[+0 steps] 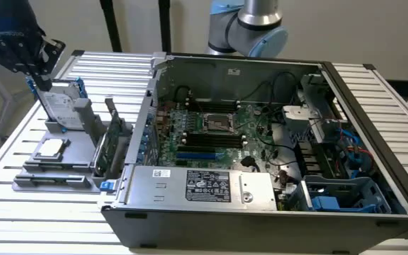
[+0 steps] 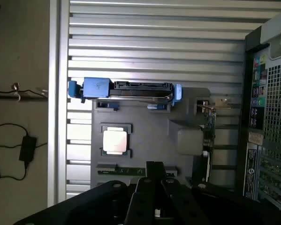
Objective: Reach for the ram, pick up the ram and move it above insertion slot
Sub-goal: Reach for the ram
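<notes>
Gripper (image 2: 155,170) closed, empty. One ram (image 2: 124,171), one hard drive (image 1: 62,109), one expansion card (image 1: 112,141) — ram a thin green strip in grey holder (image 2: 149,136).

The dark gripper (image 2: 155,180) hid one edge of the gray tray (image 2: 145,136) and the middle of the ram (image 2: 122,171), whose chips I couldn't make out. The computer case (image 2: 271,117) ran off the wrist view's edge, and in the exterior view the arm (image 1: 254,26) was cut off at the top.

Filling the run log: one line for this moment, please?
phase: reach | thin green ram stick: lying in grey fixture tray, not lifted | black gripper: hovering above tray
</notes>
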`<state>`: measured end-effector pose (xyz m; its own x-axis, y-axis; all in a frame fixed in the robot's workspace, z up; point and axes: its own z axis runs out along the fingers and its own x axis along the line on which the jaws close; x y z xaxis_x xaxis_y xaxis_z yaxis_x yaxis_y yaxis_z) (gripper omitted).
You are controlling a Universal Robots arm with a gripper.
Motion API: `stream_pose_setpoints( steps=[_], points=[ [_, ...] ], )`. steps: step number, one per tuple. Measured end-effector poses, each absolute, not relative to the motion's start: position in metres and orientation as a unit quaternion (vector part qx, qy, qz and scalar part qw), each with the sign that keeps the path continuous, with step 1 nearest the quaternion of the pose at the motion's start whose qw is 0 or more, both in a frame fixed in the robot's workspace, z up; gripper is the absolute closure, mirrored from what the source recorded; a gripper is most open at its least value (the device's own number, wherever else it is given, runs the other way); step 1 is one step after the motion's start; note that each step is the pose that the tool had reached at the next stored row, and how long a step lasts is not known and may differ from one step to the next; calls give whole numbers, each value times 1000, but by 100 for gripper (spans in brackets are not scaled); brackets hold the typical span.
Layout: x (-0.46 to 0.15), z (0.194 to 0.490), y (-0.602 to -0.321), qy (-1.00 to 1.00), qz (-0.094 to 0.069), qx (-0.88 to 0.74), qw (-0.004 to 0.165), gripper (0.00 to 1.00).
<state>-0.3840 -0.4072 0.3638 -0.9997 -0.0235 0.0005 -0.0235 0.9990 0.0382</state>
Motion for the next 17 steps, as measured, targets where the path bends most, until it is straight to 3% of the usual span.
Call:
stream_pose_setpoints(
  steps=[17],
  points=[
    [-384,364,-414,-1000,-19,12,1,89]
  ],
)
